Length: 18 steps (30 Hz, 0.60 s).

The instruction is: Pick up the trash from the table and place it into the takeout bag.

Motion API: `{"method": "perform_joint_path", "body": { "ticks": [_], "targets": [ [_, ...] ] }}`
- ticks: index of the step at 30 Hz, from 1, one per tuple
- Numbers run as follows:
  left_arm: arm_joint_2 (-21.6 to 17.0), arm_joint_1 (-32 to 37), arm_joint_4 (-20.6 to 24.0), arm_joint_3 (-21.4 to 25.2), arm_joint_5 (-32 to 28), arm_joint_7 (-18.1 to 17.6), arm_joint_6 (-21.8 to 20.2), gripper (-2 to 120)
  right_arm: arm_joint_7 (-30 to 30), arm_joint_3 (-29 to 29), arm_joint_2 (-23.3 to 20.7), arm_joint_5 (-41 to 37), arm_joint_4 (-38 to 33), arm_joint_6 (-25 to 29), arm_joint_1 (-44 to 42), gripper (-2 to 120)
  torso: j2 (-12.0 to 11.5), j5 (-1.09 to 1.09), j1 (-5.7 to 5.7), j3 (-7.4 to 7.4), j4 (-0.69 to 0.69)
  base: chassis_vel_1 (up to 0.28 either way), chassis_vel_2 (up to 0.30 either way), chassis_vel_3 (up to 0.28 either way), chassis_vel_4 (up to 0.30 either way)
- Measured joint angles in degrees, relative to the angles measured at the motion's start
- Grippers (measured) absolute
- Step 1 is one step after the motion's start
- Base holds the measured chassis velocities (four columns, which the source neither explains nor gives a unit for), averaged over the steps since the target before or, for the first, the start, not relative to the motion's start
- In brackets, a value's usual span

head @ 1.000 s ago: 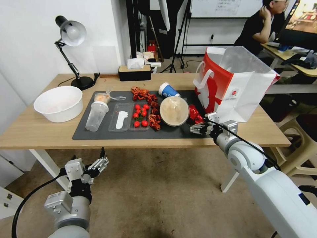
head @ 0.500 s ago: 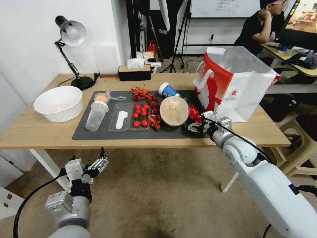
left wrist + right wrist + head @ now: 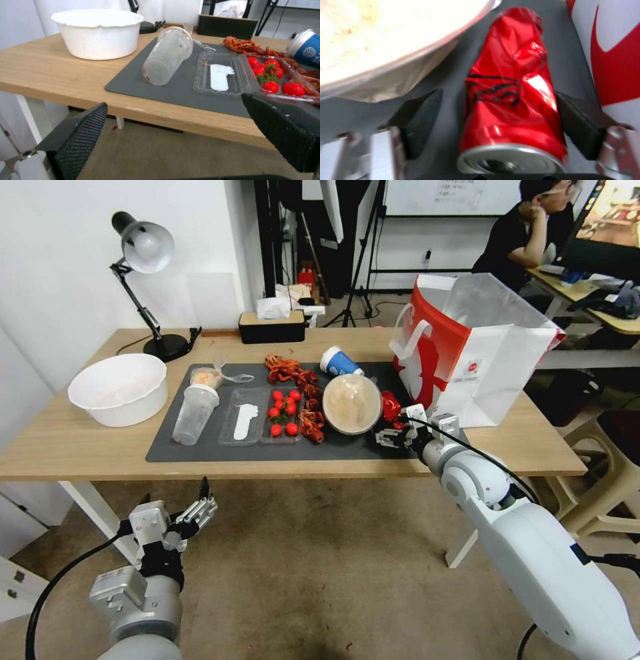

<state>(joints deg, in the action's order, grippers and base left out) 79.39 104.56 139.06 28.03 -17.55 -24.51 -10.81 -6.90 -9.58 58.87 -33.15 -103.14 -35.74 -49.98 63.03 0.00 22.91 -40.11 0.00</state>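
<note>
A crushed red can (image 3: 511,100) lies on the dark grey mat (image 3: 200,450) between the beige lidded bowl (image 3: 351,403) and the takeout bag (image 3: 480,353). My right gripper (image 3: 393,437) is open and straddles the can's near end, one black pad (image 3: 420,122) on each side. More trash sits on the table (image 3: 67,447): a blue paper cup (image 3: 340,362), a clear plastic cup (image 3: 195,413) on its side and a small knotted bag (image 3: 208,377). My left gripper (image 3: 200,507) is held open in front of the table's front edge, holding nothing.
A white basin (image 3: 119,388) and a desk lamp (image 3: 143,250) stand at the table's left. A tissue box (image 3: 272,325) sits at the back. A clear tray of tomatoes (image 3: 283,413) and red crayfish shells (image 3: 303,387) lie mid-mat. A plastic chair (image 3: 600,473) stands to the right.
My right gripper has moved down and slightly left, to either side of the red can. The left arm has stayed put.
</note>
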Motion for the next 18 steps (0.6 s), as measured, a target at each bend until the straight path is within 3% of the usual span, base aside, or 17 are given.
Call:
{"method": "perform_joint_path", "body": {
  "ticks": [1,2,11,18],
  "targets": [
    [0.0,0.0,0.0,-0.1,0.1,0.0,0.1,100,-0.2,-0.2,0.1,-0.1,0.0,0.0,-0.4,73,0.0,0.00,0.00,0.00,0.00,0.000,0.000,0.000,0.000],
    [0.1,0.1,0.0,-0.2,0.2,0.0,0.3,100,-0.5,-0.7,0.2,-0.2,-0.3,0.0,-1.1,59,0.0,0.00,0.00,0.00,0.00,0.000,0.000,0.000,0.000],
    [0.0,0.3,0.0,-0.2,0.4,0.0,0.6,100,-1.9,-2.6,-0.1,-1.2,-2.2,0.3,-3.0,55,0.0,0.00,0.00,0.00,0.00,0.000,0.000,0.000,0.000],
    [-0.2,0.5,0.3,0.1,0.8,0.0,0.9,100,-1.5,-7.0,-4.0,-3.5,-10.5,0.4,-8.6,55,0.0,0.02,0.00,0.01,-0.01,0.000,0.000,0.000,0.000]
  ]
}}
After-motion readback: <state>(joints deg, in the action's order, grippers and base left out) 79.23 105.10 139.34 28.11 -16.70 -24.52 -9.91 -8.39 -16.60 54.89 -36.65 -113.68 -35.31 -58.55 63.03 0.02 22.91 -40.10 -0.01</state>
